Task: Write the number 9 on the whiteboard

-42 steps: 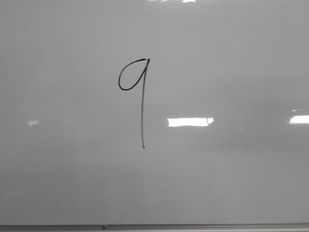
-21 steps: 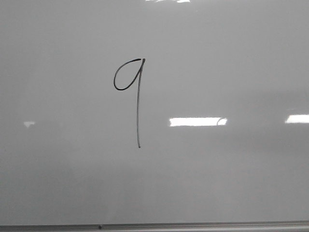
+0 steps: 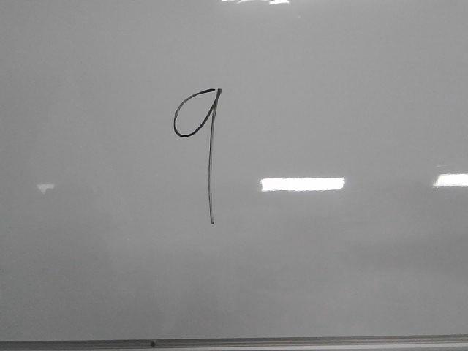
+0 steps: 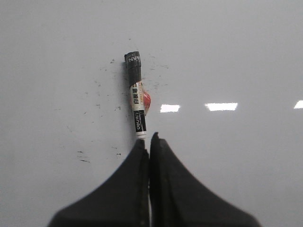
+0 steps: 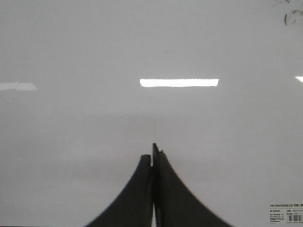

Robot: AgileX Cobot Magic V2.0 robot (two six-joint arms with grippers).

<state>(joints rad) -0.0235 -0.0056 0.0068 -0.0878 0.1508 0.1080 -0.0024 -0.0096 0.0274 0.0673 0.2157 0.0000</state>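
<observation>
Left gripper (image 4: pixel 149 141): black fingers pressed together, no gap visible between them. They were not pinching anything; a marker (image 4: pixel 136 94) lay flat on the whiteboard (image 4: pixel 246 52) just beyond the fingertips, its white-ringed end nearly at the tips, contact not resolvable. The marker had a black body, a white label with printed characters and a black cap at the far end. A small red object (image 4: pixel 146 99) sat against the marker's side at mid-length; identity not clear. Faint black smudges (image 4: pixel 83 157) speckled the board around the marker.

Right gripper (image 5: pixel 153 152): fingers likewise pressed together, holding nothing, over bare board. A thin faint line (image 5: pixel 153 120) ran on the surface just ahead of the tips. A small printed sticker (image 5: pixel 285 213) sat near one corner of that view, and dark specks (image 5: pixel 288 18) near another.

Front view: no gripper visible. The number 9 (image 3: pixel 208 157) stood on the whiteboard slightly toward 9 o'clock of centre, a small slanted loop at 12 o'clock with a long, nearly straight tail running toward 6 o'clock. A bright rectangular reflection (image 3: pixel 303 184) lay at 3 o'clock of the tail. The grey frame edge (image 3: pixel 292 341) ran along 6 o'clock.
</observation>
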